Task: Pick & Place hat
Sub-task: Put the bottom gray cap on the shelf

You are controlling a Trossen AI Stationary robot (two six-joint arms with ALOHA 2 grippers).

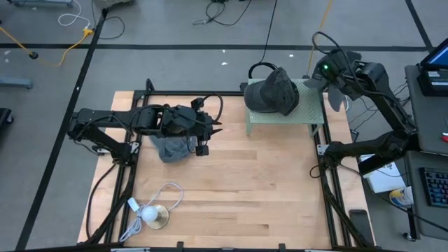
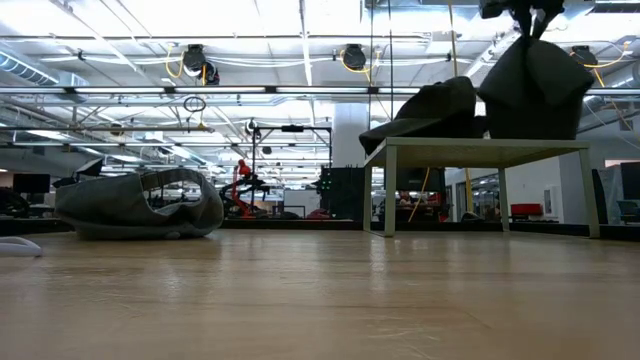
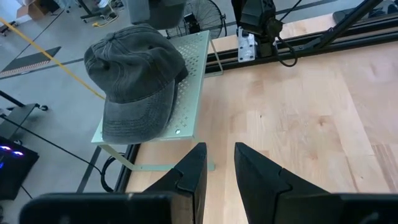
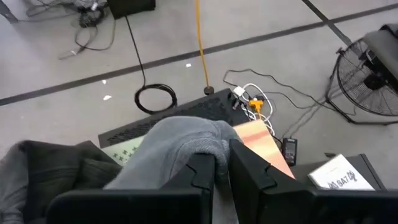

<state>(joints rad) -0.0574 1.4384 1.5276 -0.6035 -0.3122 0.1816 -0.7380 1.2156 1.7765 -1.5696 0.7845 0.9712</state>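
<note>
The right gripper (image 4: 222, 163) pinched a soft grey hat (image 4: 180, 149) above the pale perforated stand (image 1: 308, 105), beside a dark cap (image 1: 273, 91) resting there. The left gripper (image 3: 219, 165), jaws slightly apart and empty, hovered over another grey hat (image 1: 171, 147) on the wooden table (image 1: 231, 189). The fabric looked light, floppy; the brim seemed the firmest hold.

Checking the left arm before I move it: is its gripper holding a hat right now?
No, the left gripper is open and empty above the table, with the grey cap lying apart on the green rack.
</note>
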